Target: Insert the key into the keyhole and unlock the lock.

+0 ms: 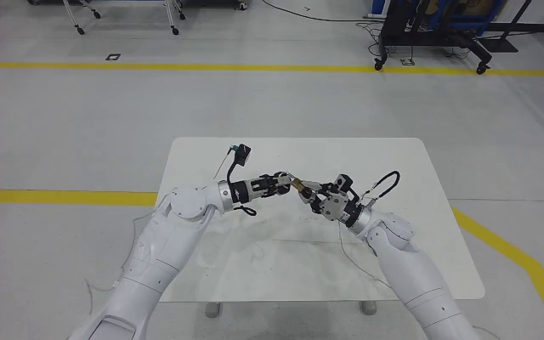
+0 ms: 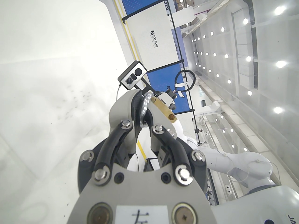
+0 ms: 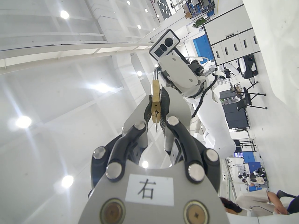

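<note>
A brass padlock (image 1: 297, 182) is held in the air above the middle of the white table (image 1: 212, 161), between both arms. My left gripper (image 2: 143, 108) is shut on its silver shackle end (image 2: 145, 104), and the brass body (image 2: 163, 110) sticks out beyond the fingers. My right gripper (image 3: 156, 103) is shut around the brass body (image 3: 155, 94) from the opposite side. The keyhole end faces the right wrist camera, and a thin silver key (image 3: 156, 124) sticks out of it between the fingers. From above, the left gripper (image 1: 282, 181) and right gripper (image 1: 311, 192) nearly touch.
The tabletop (image 2: 46, 71) lies bare under the arms. Yellow floor lines (image 1: 85, 197) run beside the table. A dark wheeled frame (image 1: 433, 38) stands far behind, and a seated person (image 3: 257, 201) is off in the room.
</note>
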`<state>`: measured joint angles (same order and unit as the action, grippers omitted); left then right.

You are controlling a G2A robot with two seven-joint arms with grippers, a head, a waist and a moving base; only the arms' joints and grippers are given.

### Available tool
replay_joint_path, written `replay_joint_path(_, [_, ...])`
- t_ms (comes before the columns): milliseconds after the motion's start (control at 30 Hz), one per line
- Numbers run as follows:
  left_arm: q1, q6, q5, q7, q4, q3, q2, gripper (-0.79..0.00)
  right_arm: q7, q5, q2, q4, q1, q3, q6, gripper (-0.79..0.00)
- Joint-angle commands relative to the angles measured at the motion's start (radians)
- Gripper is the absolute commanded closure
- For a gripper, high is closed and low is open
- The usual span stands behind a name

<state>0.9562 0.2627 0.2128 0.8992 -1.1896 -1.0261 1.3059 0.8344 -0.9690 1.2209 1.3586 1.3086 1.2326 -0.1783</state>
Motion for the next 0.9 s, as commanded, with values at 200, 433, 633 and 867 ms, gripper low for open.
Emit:
replay_joint_path(200, [-0.002, 0.006, 0.010, 0.013, 0.003, 0.001, -0.001, -0.785, -0.007, 0.001, -0.003, 0.002, 0.011, 0.021, 0.021, 0.000])
replay_joint_path(433, [-0.003, 0.009, 0.011, 0.015, 0.003, 0.001, -0.003, -0.785, -0.184, 0.193, -0.023, 0.042, 0.053, 0.089, 0.066, 0.000])
replay_joint_path(633, [-0.005, 0.010, 0.007, 0.012, 0.002, -0.001, -0.005, -0.785, -0.318, 0.393, -0.048, 0.125, 0.092, 0.121, -0.138, 0.000])
replay_joint_path(867, [-0.006, 0.014, -0.001, 0.002, 0.002, -0.007, -0.007, -0.785, -0.480, 0.478, -0.039, 0.117, 0.050, 0.049, -0.313, 0.000])
